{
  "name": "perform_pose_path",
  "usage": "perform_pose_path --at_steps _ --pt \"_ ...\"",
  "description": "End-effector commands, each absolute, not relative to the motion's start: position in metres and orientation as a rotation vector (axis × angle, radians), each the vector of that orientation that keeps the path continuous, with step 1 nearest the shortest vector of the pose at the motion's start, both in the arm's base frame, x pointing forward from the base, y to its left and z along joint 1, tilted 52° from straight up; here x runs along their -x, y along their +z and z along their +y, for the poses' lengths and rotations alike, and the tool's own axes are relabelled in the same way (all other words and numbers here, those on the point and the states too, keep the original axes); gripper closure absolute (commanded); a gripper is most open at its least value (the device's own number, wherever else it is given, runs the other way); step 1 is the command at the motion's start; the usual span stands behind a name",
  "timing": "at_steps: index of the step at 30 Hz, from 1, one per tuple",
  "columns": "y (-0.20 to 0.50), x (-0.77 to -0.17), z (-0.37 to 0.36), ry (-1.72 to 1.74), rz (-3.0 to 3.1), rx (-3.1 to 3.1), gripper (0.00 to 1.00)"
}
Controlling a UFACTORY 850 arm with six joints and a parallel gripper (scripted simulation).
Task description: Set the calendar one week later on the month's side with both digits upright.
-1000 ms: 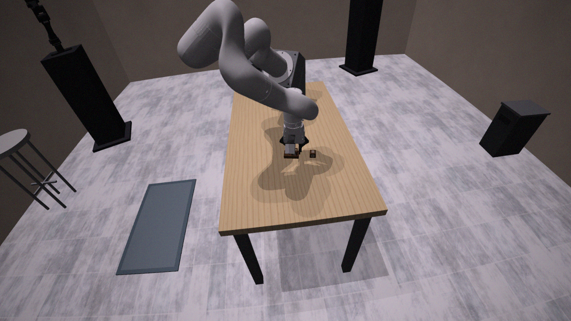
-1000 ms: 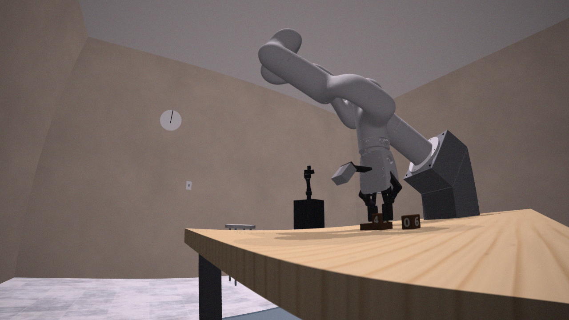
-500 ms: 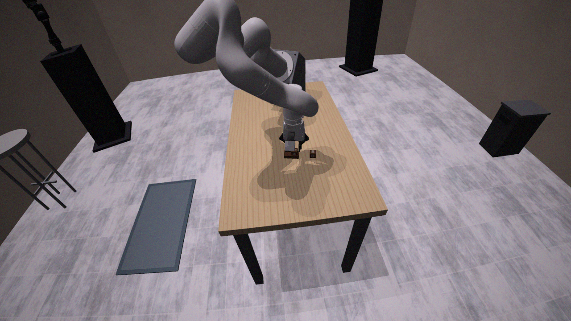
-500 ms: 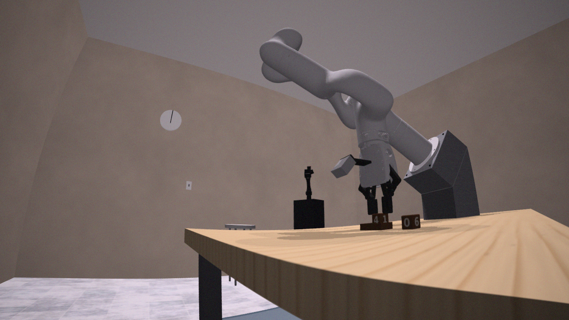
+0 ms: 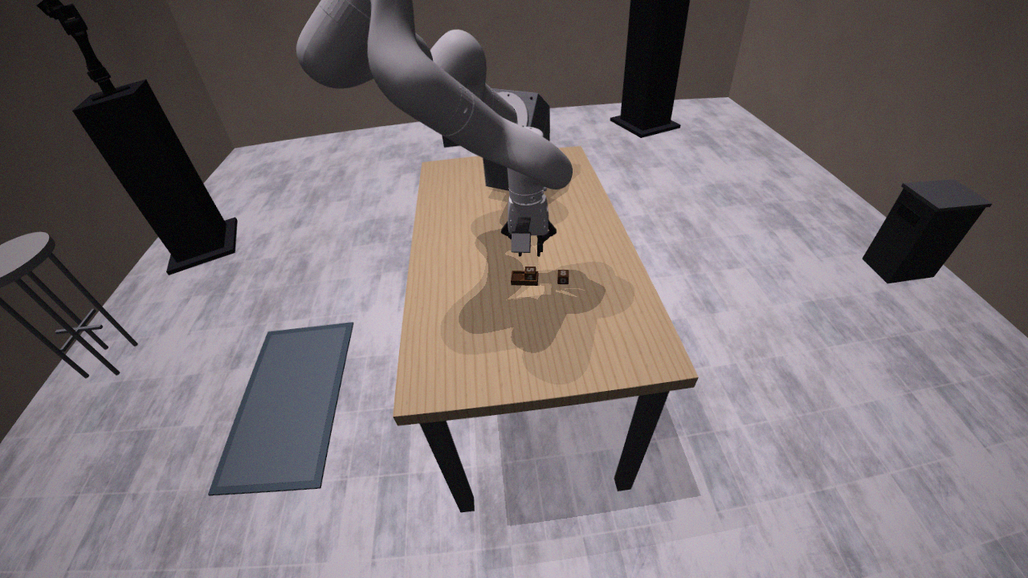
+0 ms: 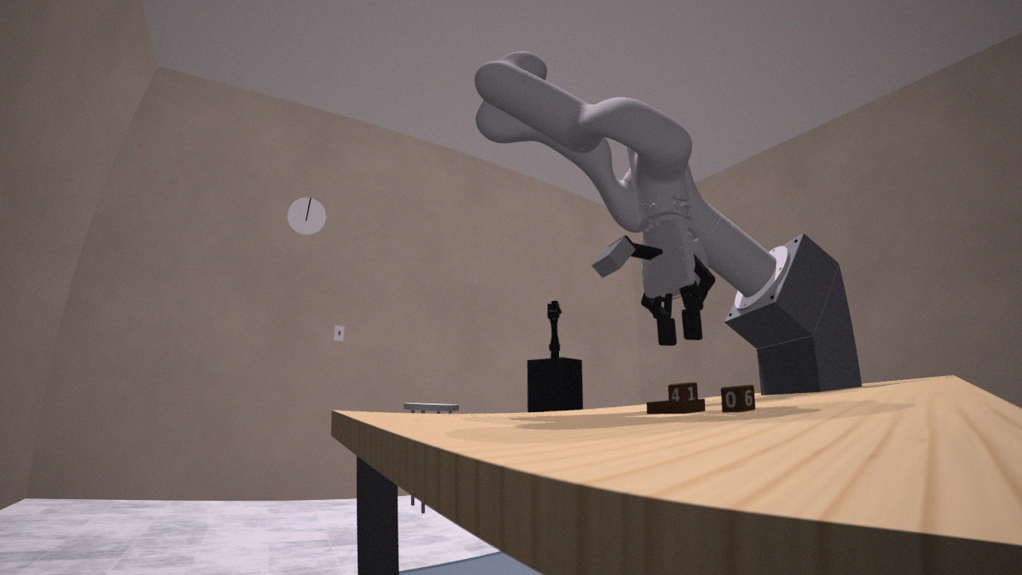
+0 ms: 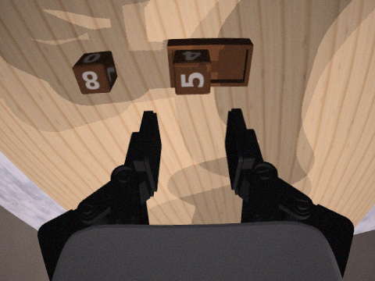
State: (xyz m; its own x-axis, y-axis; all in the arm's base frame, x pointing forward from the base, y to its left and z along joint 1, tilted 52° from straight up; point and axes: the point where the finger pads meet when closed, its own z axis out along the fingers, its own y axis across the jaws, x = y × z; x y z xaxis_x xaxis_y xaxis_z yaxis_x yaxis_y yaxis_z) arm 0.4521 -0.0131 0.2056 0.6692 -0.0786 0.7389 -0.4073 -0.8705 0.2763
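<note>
The tray (image 5: 517, 278) (image 6: 663, 406) (image 7: 230, 64) lies flat on the table. One cube (image 5: 530, 272) (image 6: 683, 392) (image 7: 192, 81) stands in its end nearer the loose cube, with 5 on top, sideways in the wrist view, and an upright 4 and a 1 on its sides in the exterior view. The loose cube (image 5: 562, 276) (image 6: 738, 398) (image 7: 91, 80) stands on the table beside the tray, 8 on top, upright 0 and 6 on its sides in the exterior view. My gripper (image 5: 530, 254) (image 6: 679, 341) (image 7: 192, 126) is partly open, empty and above the cubes. I cannot read a month name.
The wooden table (image 5: 459, 388) (image 6: 572, 458) (image 7: 332, 164) bears the tray and both cubes. The arm's base (image 6: 800, 321) stands at the table's far end. A camera block (image 5: 520, 242) (image 6: 613, 257) juts out from the arm above the fingers.
</note>
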Motion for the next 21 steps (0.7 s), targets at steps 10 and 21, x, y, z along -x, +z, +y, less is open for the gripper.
perform_pose_path --at_steps 10,21 --pt "0.2152 -0.4434 -0.0061 1.06 -0.38 -2.461 0.0" --pt "0.2152 -0.4434 -0.0061 1.06 -0.38 -2.461 0.0"
